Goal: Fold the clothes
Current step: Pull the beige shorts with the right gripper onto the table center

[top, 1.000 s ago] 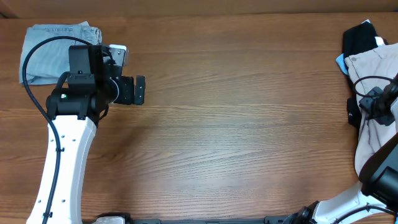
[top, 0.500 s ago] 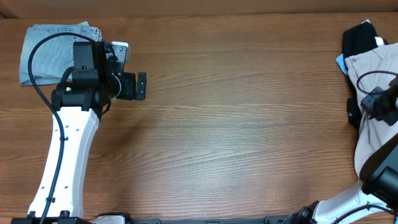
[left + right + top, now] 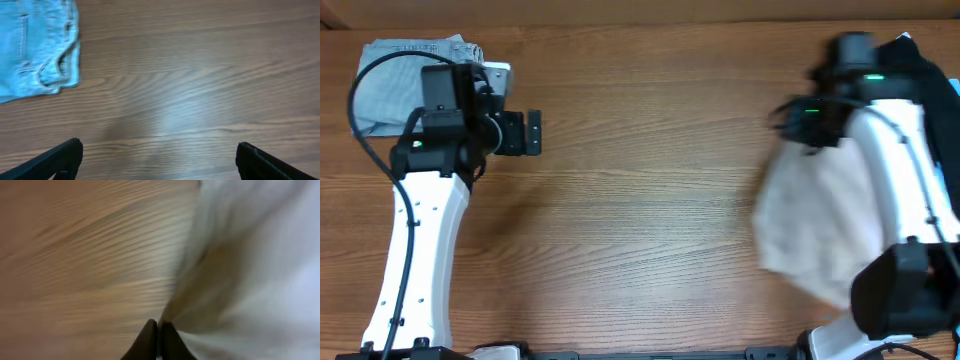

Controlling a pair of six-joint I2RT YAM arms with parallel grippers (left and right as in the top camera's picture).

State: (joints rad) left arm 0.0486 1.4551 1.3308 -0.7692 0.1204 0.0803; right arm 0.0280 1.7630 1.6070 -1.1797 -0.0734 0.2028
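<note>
Right gripper (image 3: 157, 327) pinches the shorts (image 3: 815, 235) with fingers closed. Its arm reaches inward, and the shorts lie blurred over the table's (image 3: 650, 200) right part. Left gripper (image 3: 533, 133) gapes wide beside one denim garment (image 3: 390, 60). We count one black garment (image 3: 920, 55) and two arms.

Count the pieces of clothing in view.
3. A blue denim garment lies at the table's far left corner. Beige shorts, blurred, are in the right gripper. A black garment shows at the far right edge, partly covered. More may be hidden there.
</note>
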